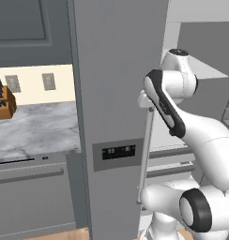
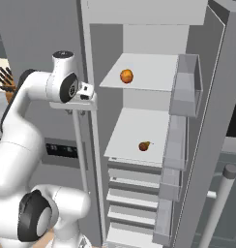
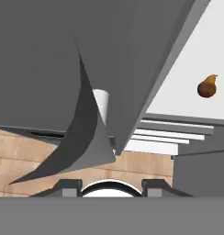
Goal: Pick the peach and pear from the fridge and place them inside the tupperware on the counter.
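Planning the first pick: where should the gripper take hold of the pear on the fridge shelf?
Probably the pear's wide lower body, coming in level from the open front of the fridge. It lies tilted, its thin stem pointing sideways, so fingers either side of the belly look safest.

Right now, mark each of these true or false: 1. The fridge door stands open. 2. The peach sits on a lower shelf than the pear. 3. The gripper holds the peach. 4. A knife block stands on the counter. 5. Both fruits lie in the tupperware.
1. True: the fridge is open, its shelves exposed.
2. False: the peach sits on the upper shelf, the pear on the shelf below.
3. False: the gripper is at the door's edge by the handle, away from both fruits.
4. True: the knife block stands on the counter.
5. False: both are on fridge shelves.
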Robot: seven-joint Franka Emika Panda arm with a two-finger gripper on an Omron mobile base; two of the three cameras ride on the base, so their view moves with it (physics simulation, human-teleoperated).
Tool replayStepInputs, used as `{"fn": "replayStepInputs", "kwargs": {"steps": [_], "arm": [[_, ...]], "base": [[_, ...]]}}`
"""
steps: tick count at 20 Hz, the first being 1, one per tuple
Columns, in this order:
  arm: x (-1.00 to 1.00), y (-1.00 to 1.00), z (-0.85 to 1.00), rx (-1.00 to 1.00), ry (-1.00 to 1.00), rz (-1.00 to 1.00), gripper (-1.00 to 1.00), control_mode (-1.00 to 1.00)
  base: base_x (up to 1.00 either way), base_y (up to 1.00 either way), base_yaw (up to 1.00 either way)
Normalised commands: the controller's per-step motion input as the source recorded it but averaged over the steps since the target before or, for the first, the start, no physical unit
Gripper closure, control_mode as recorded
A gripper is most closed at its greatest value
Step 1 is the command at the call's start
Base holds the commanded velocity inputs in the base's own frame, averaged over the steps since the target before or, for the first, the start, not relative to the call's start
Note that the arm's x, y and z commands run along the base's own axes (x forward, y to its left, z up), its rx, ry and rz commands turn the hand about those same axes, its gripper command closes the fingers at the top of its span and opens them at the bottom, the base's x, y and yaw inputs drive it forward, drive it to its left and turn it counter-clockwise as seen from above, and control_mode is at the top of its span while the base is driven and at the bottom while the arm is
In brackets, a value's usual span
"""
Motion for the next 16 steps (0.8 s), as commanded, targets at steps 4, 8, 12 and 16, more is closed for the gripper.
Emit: {"fn": "replayStepInputs", "kwargs": {"steps": [4,8,12,16], "arm": [[0.09,-0.58,-0.12,0.00,0.00,0.06,-1.00,-1.00],[0.04,-1.00,-0.33,0.12,0.00,0.04,-1.00,-1.00],[0.00,-0.67,-0.31,0.08,0.01,-0.12,-1.00,-1.00],[0.00,-0.49,-0.33,0.00,0.01,-0.20,-1.00,-1.00]], "base": [[0.00,0.00,0.00],[0.00,0.00,0.00],[0.00,0.00,0.00],[0.00,0.00,0.00]]}}
